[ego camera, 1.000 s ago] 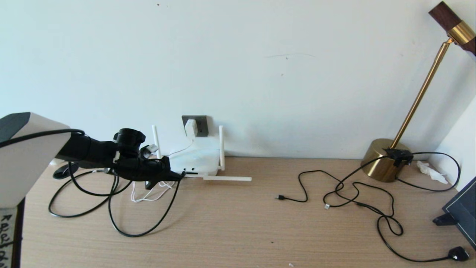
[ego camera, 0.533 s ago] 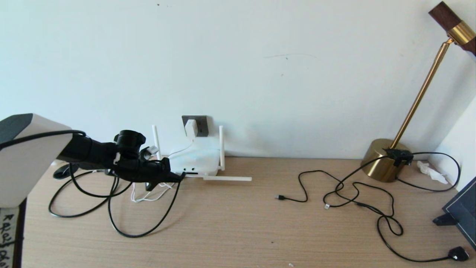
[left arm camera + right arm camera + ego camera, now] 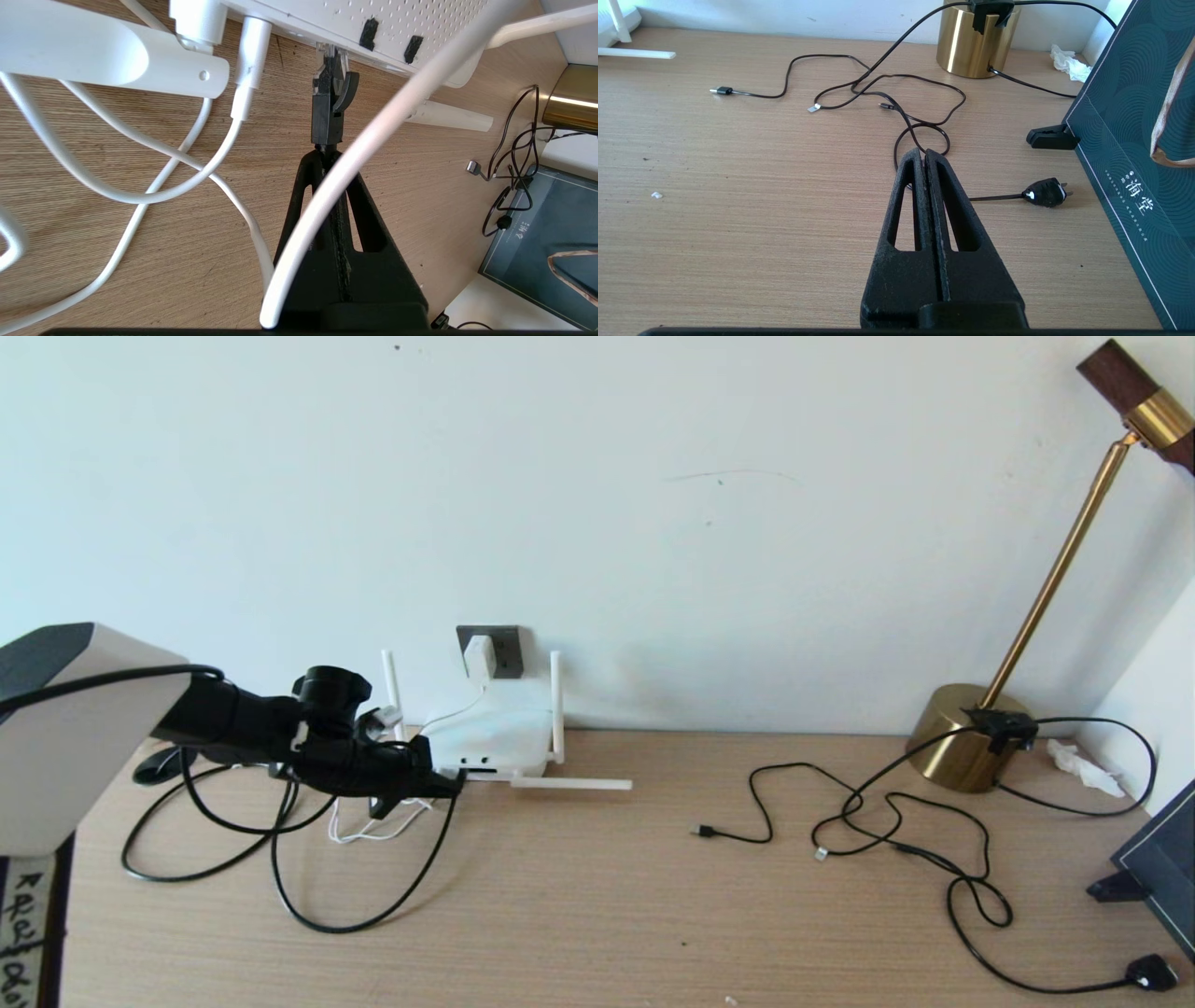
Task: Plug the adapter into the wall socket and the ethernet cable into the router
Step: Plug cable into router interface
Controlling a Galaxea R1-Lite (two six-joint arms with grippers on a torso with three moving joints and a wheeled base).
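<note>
The head camera looks forward and down across the tabletop (image 3: 597, 896) to the back wall. The left wrist camera sits close behind its fingers, facing the router (image 3: 373, 18) at the back-left edge. The right wrist camera hangs, seemingly low, toward the right-hand edge, sharing the lamp base (image 3: 973, 42) with both.

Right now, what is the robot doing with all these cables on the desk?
The left gripper is shut on the black ethernet cable just behind its clear connector, which is at a port slot on the edge of the white router. Whether it is fully in cannot be seen. The white adapter already sits in the grey wall socket above the router. The right gripper is shut and empty over the desk, away from the work.
</note>
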